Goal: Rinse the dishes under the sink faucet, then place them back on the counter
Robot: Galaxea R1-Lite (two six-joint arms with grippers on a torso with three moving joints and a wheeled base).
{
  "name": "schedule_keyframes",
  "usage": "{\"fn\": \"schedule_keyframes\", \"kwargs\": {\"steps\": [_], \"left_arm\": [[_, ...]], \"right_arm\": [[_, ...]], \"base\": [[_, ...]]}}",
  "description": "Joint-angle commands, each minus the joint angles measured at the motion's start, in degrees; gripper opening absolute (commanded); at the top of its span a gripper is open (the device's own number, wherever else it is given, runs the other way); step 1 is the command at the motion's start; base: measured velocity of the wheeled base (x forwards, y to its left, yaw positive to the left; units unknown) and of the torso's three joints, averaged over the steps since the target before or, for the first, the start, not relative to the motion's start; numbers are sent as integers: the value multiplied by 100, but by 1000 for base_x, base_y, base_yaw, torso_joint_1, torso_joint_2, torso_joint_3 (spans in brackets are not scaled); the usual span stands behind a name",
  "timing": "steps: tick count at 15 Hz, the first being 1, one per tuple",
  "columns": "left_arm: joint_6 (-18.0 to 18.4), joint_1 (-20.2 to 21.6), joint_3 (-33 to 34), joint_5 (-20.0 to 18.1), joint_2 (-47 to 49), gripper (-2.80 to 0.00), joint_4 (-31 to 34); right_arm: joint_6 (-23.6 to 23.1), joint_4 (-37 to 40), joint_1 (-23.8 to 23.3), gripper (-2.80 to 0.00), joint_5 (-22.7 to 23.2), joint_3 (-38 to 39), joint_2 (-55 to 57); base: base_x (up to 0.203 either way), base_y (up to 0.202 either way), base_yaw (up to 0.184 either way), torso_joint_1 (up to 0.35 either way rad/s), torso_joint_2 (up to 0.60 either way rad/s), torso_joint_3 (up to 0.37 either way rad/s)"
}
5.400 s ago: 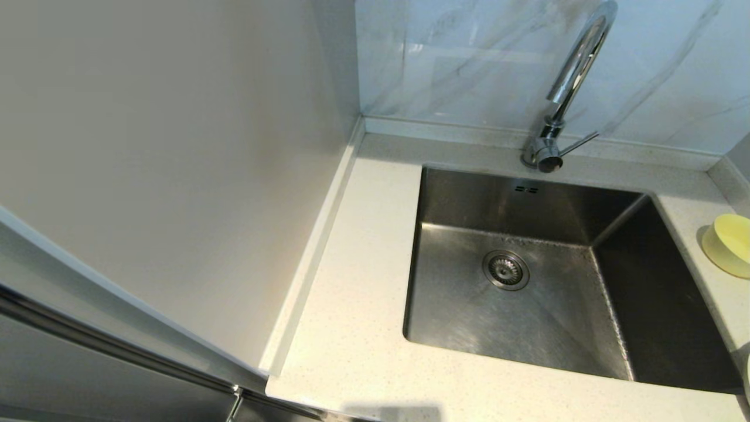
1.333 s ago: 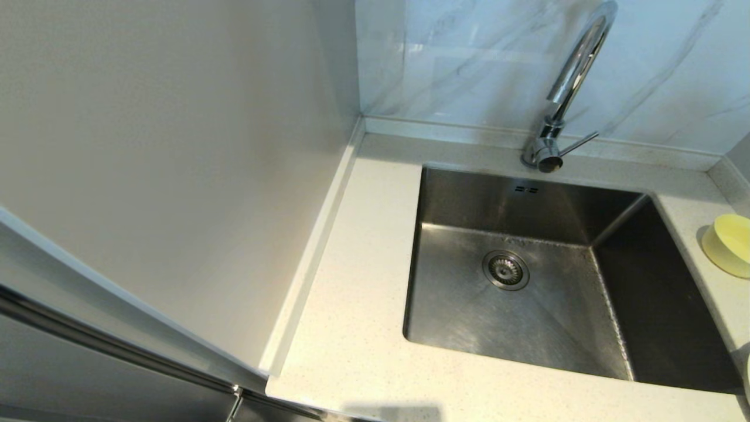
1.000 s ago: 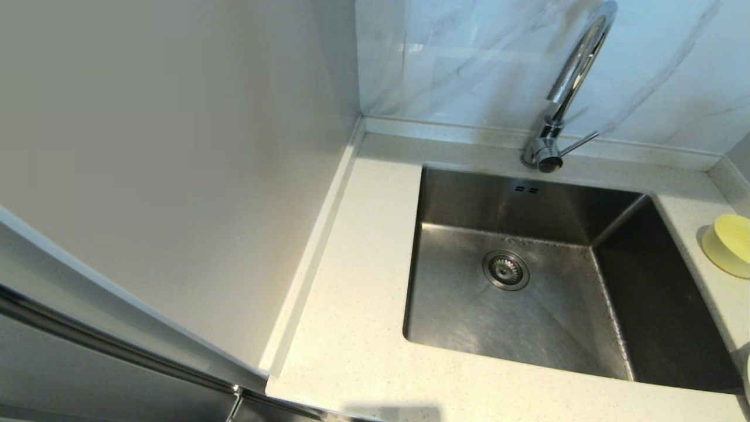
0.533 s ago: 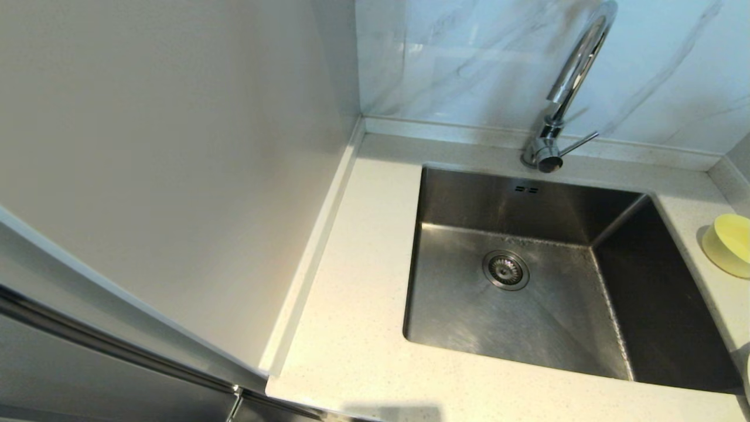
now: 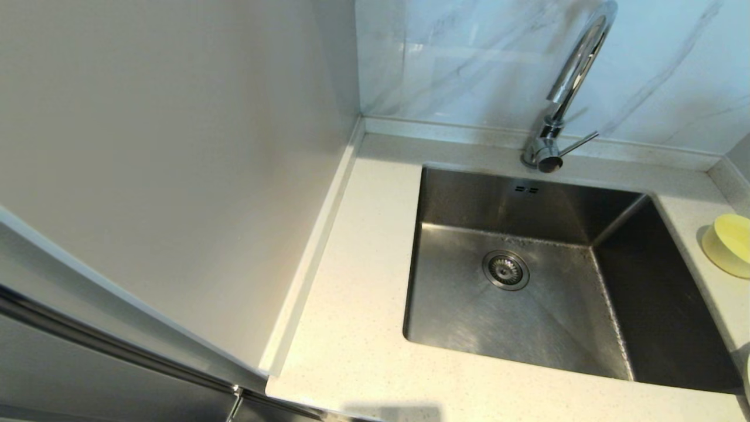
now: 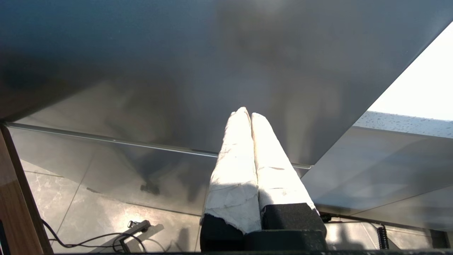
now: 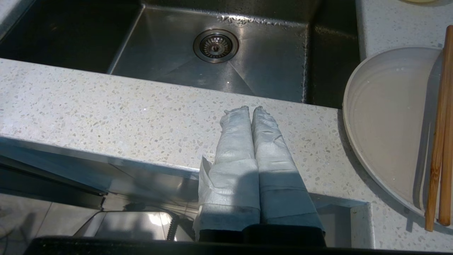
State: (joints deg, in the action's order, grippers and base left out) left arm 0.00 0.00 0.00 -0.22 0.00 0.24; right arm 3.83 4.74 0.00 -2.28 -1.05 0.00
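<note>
The steel sink [image 5: 515,305] lies bare, with its drain strainer [image 5: 505,269] in the middle and no water running from the chrome faucet [image 5: 565,88]. The yellow bowl [image 5: 728,243] stands on the counter [image 5: 351,305] right of the sink. In the right wrist view the cream plate [image 7: 389,131] rests on the counter with the brown chopsticks [image 7: 439,141] across its rim. My right gripper [image 7: 250,109] is shut and empty above the counter's front edge, left of the plate. My left gripper [image 6: 247,112] is shut and empty, low beside a grey cabinet panel [image 6: 212,71]. Neither arm shows in the head view.
A tall beige panel [image 5: 164,176] rises at the left of the counter. The marble wall [image 5: 469,58] stands behind the raised back rim. Below the left gripper I see floor tiles and a cable [image 6: 99,241].
</note>
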Motion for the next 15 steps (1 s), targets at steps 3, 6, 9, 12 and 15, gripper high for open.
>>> {"fn": "schedule_keyframes", "kwargs": {"steps": [3,6,9,12,15], "left_arm": [[0,0,0,4,0,-280,2],[0,0,0,1,0,-280,2],[0,0,0,4,0,-280,2],[0,0,0,3,0,-280,2],[0,0,0,3,0,-280,2]], "right_arm": [[3,0,0,-280,-1,-1,9],[3,6,0,-280,-1,-1,9],[3,1,0,-280,-1,-1,9],[3,9,0,-280,-1,-1,9],[3,0,0,-280,-1,-1,9]], "base": [[0,0,0,0,0,0],[0,0,0,0,0,0],[0,0,0,0,0,0],[0,0,0,0,0,0],[0,0,0,0,0,0]]}}
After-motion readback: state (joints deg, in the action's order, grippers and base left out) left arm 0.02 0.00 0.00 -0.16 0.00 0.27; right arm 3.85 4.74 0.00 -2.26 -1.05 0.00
